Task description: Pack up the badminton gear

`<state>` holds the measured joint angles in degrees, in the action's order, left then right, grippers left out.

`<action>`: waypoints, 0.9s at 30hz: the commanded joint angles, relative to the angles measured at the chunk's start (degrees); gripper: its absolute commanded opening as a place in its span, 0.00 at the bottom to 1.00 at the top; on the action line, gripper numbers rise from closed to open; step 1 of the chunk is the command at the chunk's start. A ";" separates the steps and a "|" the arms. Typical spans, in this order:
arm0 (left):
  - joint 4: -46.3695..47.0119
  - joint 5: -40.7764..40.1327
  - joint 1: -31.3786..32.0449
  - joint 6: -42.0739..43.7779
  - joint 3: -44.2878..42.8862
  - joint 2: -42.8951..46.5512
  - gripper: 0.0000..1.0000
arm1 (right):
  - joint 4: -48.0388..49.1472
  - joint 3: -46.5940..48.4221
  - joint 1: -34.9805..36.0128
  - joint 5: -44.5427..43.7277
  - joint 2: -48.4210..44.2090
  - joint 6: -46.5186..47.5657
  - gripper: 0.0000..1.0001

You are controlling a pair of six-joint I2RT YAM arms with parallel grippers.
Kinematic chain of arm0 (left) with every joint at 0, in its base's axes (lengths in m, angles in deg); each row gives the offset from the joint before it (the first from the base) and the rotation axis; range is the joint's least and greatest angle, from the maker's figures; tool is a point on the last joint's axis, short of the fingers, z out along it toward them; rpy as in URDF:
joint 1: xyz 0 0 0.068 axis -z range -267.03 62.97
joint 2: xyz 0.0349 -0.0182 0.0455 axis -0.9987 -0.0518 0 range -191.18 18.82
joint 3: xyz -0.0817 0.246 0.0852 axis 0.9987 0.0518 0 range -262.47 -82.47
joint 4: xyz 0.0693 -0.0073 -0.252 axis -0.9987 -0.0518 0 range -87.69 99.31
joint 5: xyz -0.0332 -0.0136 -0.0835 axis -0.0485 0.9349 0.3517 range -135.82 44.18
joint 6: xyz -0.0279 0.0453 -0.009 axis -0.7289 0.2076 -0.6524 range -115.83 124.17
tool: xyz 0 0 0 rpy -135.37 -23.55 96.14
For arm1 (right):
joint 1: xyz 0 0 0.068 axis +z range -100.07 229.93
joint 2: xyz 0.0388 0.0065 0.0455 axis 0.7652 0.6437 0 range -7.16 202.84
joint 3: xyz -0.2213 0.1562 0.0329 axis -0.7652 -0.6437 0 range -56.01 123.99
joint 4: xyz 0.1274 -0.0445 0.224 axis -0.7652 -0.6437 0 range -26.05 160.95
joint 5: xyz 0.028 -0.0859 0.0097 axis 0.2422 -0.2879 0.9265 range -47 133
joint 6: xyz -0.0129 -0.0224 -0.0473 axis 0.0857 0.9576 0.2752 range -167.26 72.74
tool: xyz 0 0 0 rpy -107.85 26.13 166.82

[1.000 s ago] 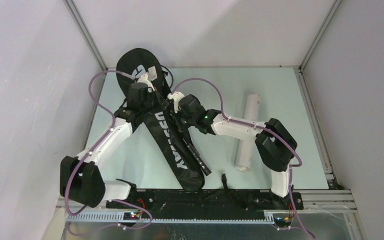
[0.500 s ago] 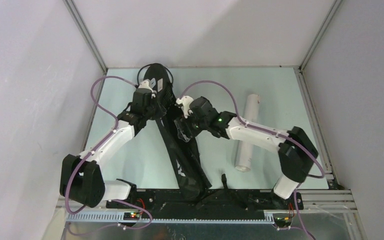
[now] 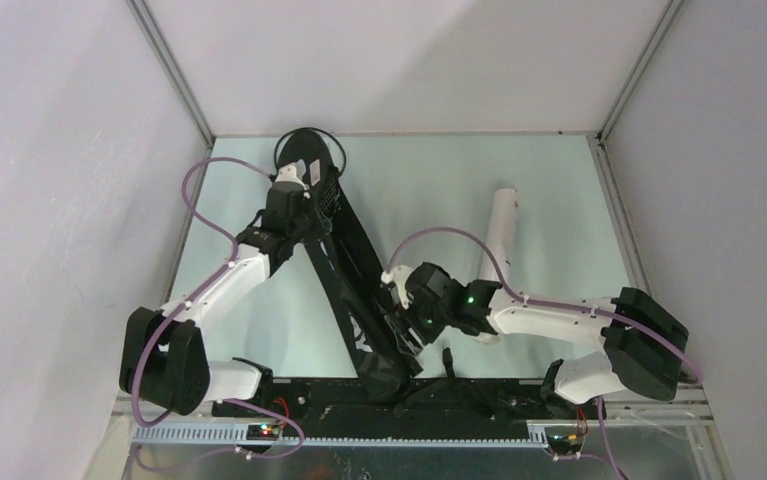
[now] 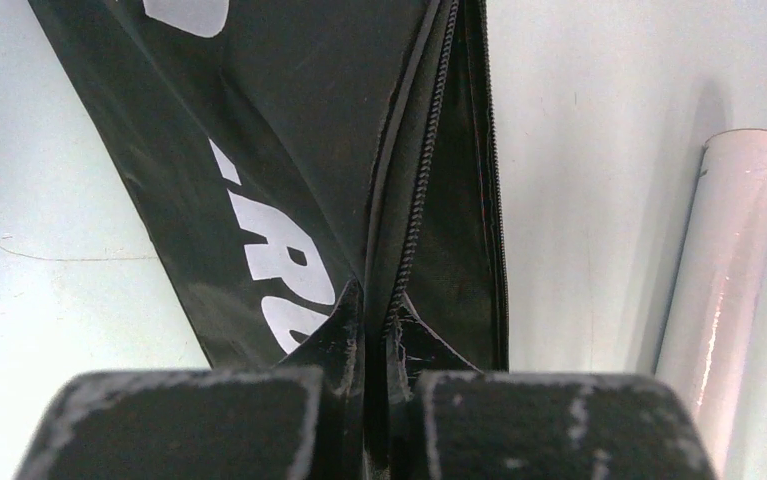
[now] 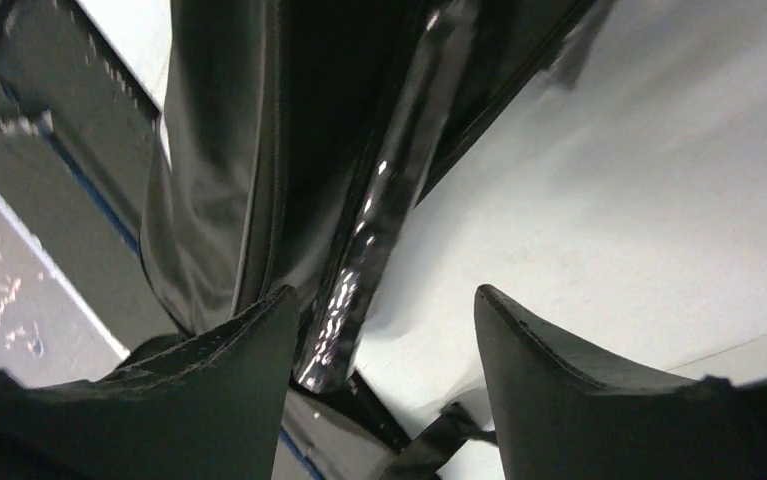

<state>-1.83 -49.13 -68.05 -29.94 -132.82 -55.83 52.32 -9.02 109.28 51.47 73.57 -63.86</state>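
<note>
Where the racket bag (image 3: 344, 262) lies: slanted across the bench (image 3: 439, 190).
Left fingers (image 4: 259, 420): clamped on bag's far zipper edge.
Right fingers (image 5: 249, 370): apart, astride racket handle's near end.
White tube (image 3: 499, 225): right of bag.

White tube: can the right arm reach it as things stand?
Probably yes. The right hand is open at the racket bag, and the white tube lies uncovered just beside it. Its own forearm crosses the tube's near end, so the far half looks easier.
</note>
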 commanded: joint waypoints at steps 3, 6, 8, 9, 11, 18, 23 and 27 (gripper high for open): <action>2.37 -1.81 -0.12 -0.58 0.60 2.03 0.00 | 1.52 -1.23 4.27 3.34 0.98 -1.88 0.65; 2.40 -1.92 -0.15 -0.65 0.70 2.28 0.00 | 3.40 -1.27 4.61 4.15 2.79 -3.32 0.60; 2.35 -1.98 -0.16 -0.67 0.69 2.54 0.00 | 4.35 -1.28 4.74 4.56 4.72 -3.88 0.58; 2.35 -1.92 -0.12 -0.69 0.69 2.65 0.00 | 4.89 -1.21 4.79 4.48 5.15 -4.15 0.57; 2.58 -1.57 -0.12 -0.74 0.84 3.03 0.00 | 5.40 -1.19 4.76 4.16 5.97 -4.77 0.54; 2.26 -3.43 -0.17 -1.33 1.30 4.30 0.00 | 5.03 -0.31 4.60 2.73 3.98 -5.38 0.18; 1.65 -4.49 -0.17 -2.70 2.37 6.12 0.00 | 1.31 0.99 4.72 2.70 0.54 -5.88 0.14; 1.29 -4.77 -0.17 -4.75 3.45 8.20 0.00 | 2.04 2.04 5.01 6.02 -1.25 -5.60 0.12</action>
<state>-2.49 -52.54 -68.20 -31.87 -129.69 -51.40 52.64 -10.44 113.61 54.55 75.39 -70.20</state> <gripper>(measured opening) 0.045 0.257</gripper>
